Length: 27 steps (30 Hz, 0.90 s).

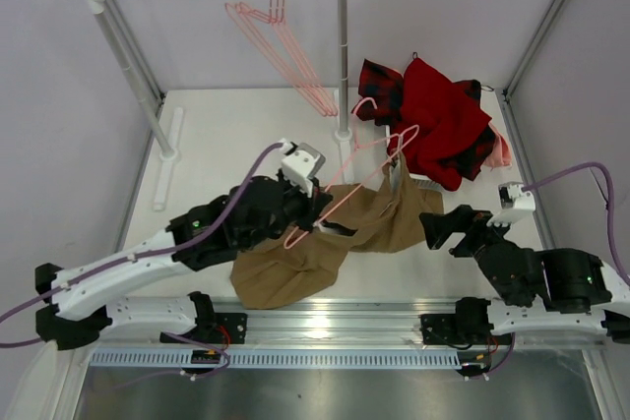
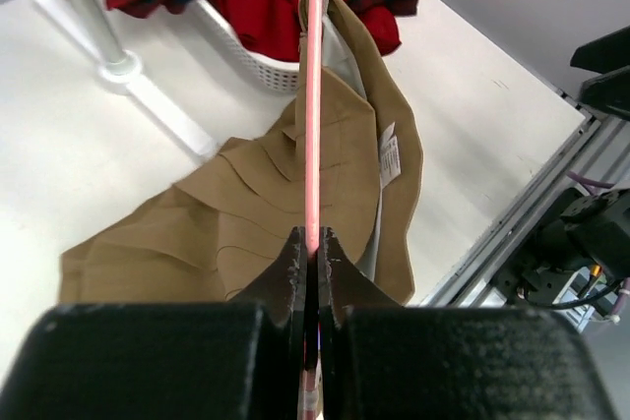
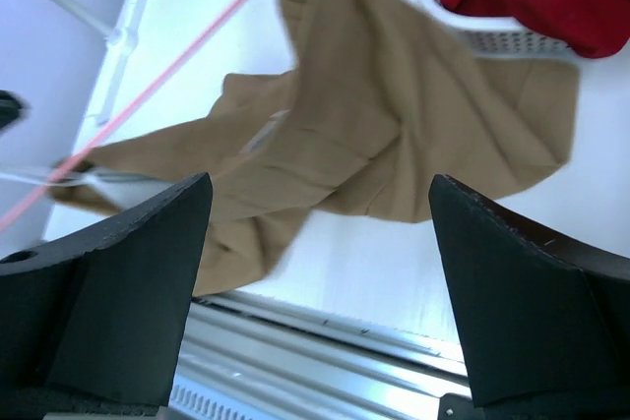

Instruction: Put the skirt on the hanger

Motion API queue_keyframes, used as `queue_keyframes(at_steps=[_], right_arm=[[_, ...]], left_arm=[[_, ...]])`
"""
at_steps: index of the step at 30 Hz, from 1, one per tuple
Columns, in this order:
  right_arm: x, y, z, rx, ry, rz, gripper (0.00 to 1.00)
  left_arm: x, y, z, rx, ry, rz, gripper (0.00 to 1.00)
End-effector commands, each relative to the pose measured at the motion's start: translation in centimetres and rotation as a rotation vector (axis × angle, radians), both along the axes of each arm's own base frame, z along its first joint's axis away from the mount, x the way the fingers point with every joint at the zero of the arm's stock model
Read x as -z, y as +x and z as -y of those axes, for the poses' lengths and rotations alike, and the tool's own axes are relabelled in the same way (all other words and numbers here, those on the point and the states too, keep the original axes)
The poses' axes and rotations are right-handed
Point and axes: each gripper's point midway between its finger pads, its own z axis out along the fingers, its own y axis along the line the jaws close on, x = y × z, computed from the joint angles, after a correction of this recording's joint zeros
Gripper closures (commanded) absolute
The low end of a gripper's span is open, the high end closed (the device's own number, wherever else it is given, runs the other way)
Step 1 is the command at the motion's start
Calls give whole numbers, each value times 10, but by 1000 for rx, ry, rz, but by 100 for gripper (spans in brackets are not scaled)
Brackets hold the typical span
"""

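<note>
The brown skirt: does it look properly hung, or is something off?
Yes. The skirt is caught at both ends of the hanger, which the left gripper holds tilted; most of the cloth lies crumpled on the table.

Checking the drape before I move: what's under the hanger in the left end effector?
The skirt lies beneath the hanger, caught at both its ends. The table under the cloth is covered.

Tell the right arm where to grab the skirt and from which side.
Grip the skirt by its free right-hand edge, just below where it hangs from the hanger. Come in low from the right with the open right gripper: that edge faces it and rises off the table, while the left gripper, shut on the hanger, covers the other side.
</note>
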Motion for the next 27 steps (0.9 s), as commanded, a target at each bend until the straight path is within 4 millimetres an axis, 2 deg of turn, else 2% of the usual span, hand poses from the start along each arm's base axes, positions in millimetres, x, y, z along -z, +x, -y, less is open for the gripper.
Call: queue_keyframes(at_steps=[1, 2, 3, 5, 7, 9, 10, 11, 12, 13, 14, 15, 16, 18, 23, 24, 25, 27], right_arm=[[-29, 12, 4, 81, -25, 92, 2], [-34, 13, -1, 82, -6, 100, 2], [-35, 13, -5, 72, -16, 104, 2], [-34, 14, -16, 69, -28, 108, 1], [-28, 15, -31, 50, -54, 95, 1], [-28, 24, -40, 50, -72, 91, 1], [-29, 23, -57, -20, -58, 72, 1], [-24, 28, -66, -36, -88, 54, 1], [-25, 43, -60, 7, -107, 44, 1], [-26, 50, -64, 4, -95, 35, 1], [-19, 53, -78, -57, -101, 4, 1], [-16, 67, -71, -20, -94, -10, 1], [-18, 68, -81, -68, -58, -19, 1], [-10, 77, -86, -77, -47, -41, 1], [-1, 91, -90, -60, -61, -62, 1], [3, 93, -93, -58, -72, -70, 1], [3, 94, -93, -56, -65, -70, 1], [6, 96, -98, -66, -59, -75, 1]], left_arm=[[-57, 1, -43, -93, -79, 65, 100], [-54, 1, -55, -124, -55, 59, 100], [-65, -2, -67, -138, -79, 69, 100], [-72, -6, -81, -151, -92, 68, 100], [-66, -16, -98, -147, -72, 48, 100], [-44, -26, -109, -134, -19, -14, 100], [-40, -31, -117, -133, -21, -31, 100], [-25, -34, -120, -132, 7, -58, 100], [-19, -40, -121, -116, 1, -89, 100], [-7, -44, -125, -115, 24, -113, 100], [-3, -47, -131, -117, 16, -122, 100], [0, -48, -135, -130, 11, -134, 100], [7, -49, -144, -154, 35, -146, 100], [6, -45, -162, -235, 35, -147, 100], [18, -43, -210, -426, 123, -182, 100], [19, -42, -215, -480, 111, -206, 99], [18, -36, -229, -568, 118, -183, 99], [25, -33, -241, -664, 149, -191, 100]])
